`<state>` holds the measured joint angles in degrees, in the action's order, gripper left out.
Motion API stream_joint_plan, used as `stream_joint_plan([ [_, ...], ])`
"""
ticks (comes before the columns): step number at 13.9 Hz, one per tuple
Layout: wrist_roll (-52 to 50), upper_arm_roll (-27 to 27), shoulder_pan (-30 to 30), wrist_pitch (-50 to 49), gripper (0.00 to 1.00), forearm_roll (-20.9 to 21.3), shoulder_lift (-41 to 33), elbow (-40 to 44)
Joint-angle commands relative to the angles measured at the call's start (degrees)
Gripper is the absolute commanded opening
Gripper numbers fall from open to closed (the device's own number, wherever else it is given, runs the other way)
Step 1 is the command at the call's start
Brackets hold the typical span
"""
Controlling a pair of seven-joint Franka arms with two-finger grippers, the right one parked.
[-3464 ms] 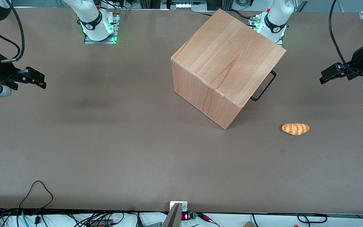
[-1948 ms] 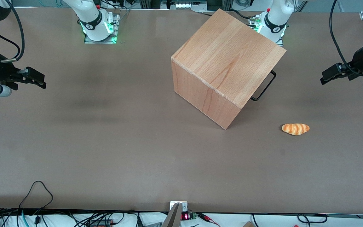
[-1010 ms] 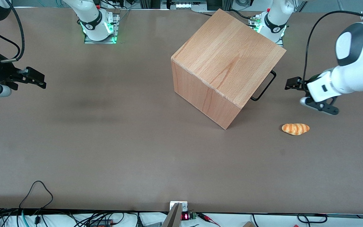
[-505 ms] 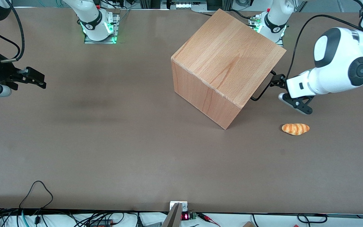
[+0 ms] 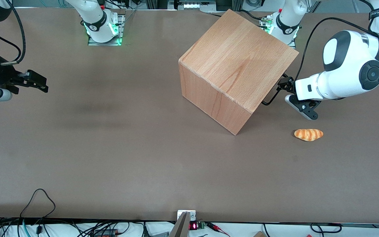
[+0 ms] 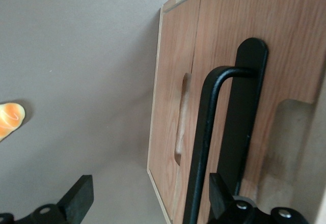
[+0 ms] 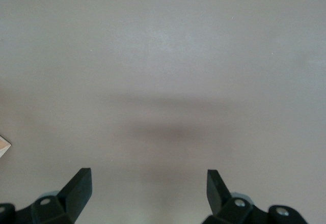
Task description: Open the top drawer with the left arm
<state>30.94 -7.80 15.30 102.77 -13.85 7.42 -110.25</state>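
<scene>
Now the left arm [image 5: 347,75] reaches low, pincer [image 6: 147,203] spread at the handle [image 6: 204,142].

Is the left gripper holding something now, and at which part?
Nothing is held: the left gripper is open in front of the top drawer, not closed on the black handle.

Front view: high, steeply down on whole brown table [image 5: 110,148], arm bases at its farthest edge. Left wrist view: very close, aimed along open gripper [image 6: 147,203] at wooden cabinet [image 5: 235,69] front and top drawer [image 6: 224,56] handle [image 6: 204,147]. Right wrist view: close, down at bare table. Shared by front and left wrist: cabinet, handle, bread roll [image 5: 308,134], tabletop.
</scene>
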Motion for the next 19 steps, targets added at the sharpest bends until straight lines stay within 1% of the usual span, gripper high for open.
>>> stream_joint_plan([
  [1,2.7,-0.1,-0.1,2.0,1.00,-1.7,-0.1,-1.4],
  [3,3.8,-0.1,-0.1,2.3,1.00,-1.9,0.2,-1.4],
  [6,5.4,-0.9,-0.4,7.9,1.00,-1.4,2.1,-1.4],
  [8,5.5,-4.3,-0.5,14.0,1.00,-1.3,3.8,-1.4],
  [9,5.4,-5.0,-0.6,16.0,1.00,-1.3,4.1,-1.4],
  [12,5.6,-11.7,-1.5,20.5,1.00,-1.4,6.8,0.5],
  [14,5.7,-14.6,-2.2,24.3,1.00,-1.4,7.3,0.9],
  [16,5.6,-16.7,-2.9,24.8,1.00,-1.4,7.7,2.6],
  [17,5.3,-16.9,-2.9,24.8,1.00,-1.5,7.9,3.8],
  [19,4.5,-16.9,-2.9,21.4,1.00,-1.8,7.6,8.3],
])
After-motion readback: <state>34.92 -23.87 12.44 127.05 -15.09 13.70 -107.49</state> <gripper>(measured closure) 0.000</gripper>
